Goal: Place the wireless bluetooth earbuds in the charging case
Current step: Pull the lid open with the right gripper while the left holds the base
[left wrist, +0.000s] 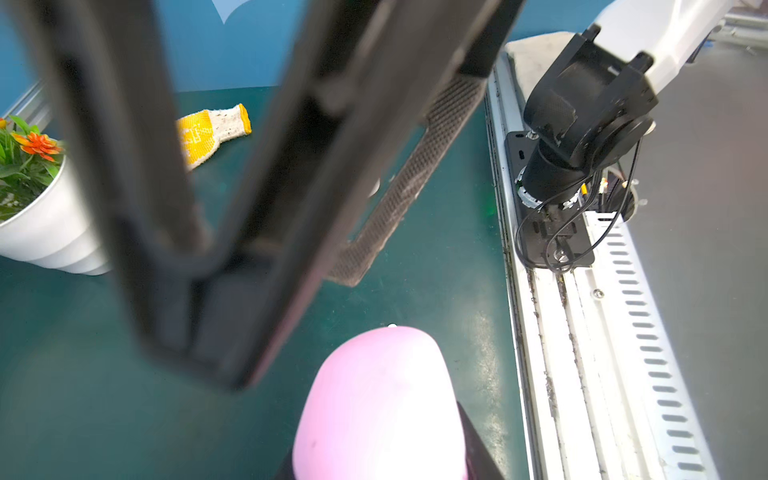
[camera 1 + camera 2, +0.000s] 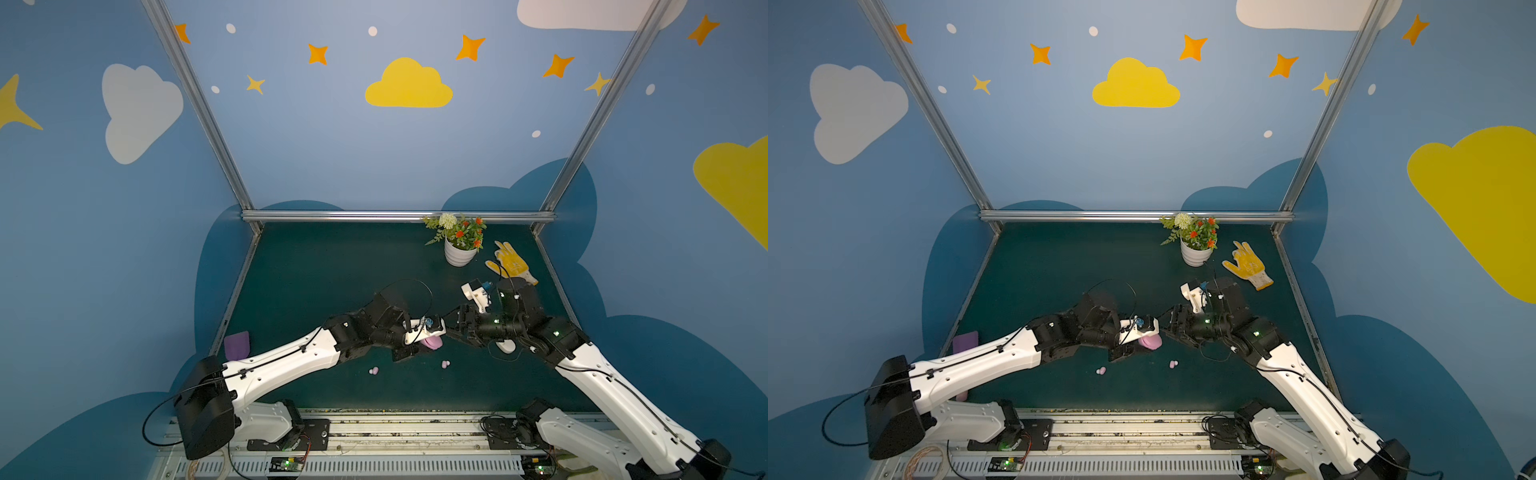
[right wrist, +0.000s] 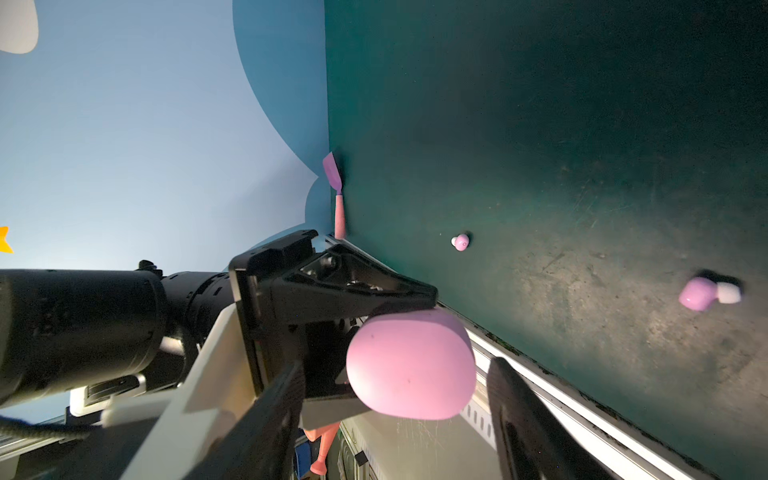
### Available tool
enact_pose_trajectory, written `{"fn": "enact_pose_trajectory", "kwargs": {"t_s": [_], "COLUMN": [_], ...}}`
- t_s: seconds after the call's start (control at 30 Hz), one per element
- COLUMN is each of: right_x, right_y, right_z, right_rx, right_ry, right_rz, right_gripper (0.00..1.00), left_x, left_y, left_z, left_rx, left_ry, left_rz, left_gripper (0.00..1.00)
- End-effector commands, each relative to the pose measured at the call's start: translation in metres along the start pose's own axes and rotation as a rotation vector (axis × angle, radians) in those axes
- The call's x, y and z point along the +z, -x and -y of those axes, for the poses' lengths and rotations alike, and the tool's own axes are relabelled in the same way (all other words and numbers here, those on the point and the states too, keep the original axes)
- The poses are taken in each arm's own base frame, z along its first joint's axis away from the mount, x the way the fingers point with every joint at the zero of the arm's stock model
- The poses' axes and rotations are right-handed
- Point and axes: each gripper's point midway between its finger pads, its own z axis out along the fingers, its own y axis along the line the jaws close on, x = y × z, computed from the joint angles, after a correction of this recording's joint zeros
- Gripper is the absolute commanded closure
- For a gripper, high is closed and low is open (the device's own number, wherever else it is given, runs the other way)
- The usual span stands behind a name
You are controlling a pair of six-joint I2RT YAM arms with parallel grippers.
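Little is done — the closed pink case (image 2: 435,343), lower middle, is gripped by the left gripper (image 2: 419,348), the right gripper (image 2: 455,328) is held open beside it, two earbuds (image 2: 374,370) are left on the mat (image 2: 332,270).

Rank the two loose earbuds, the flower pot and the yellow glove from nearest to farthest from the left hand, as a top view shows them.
1. The right earbud, on the mat just beside the left hand.
2. The left earbud, under the left arm's side.
3. The flower pot, at the back.
4. The yellow glove, back right.
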Motion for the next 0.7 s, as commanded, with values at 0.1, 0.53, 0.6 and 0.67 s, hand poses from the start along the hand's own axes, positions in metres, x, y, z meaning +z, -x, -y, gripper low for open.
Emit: {"fn": "enact_pose_trajectory", "kwargs": {"t_s": [0.1, 0.53, 0.6, 0.67], "right_x": [-0.019, -0.035, -0.034, -0.032], "right_y": [-0.012, -0.023, -0.023, -0.024], "right_z": [0.021, 0.004, -0.002, -0.006], "right_rx": [-0.116, -0.513, -0.559, -0.598], "right_ry": [-0.127, -0.101, -0.1, -0.1], "right_rz": [0.005, 0.08, 0.073, 0.059], "right_gripper": [0.32, 0.32, 0.32, 0.32], "left_x": [-0.01, -0.009, -0.008, -0.008], "left_y": [0.014, 0.03, 0.031, 0.031], "left_z": [-0.004, 0.017, 0.018, 0.019], "left_rx": [-0.111, -0.26, -0.26, -0.262], "left_ry": [-0.037, -0.262, -0.277, -0.285], "left_rz": [0.091, 0.177, 0.172, 0.171], "left_gripper": [0.84, 0.84, 0.84, 0.85]}}
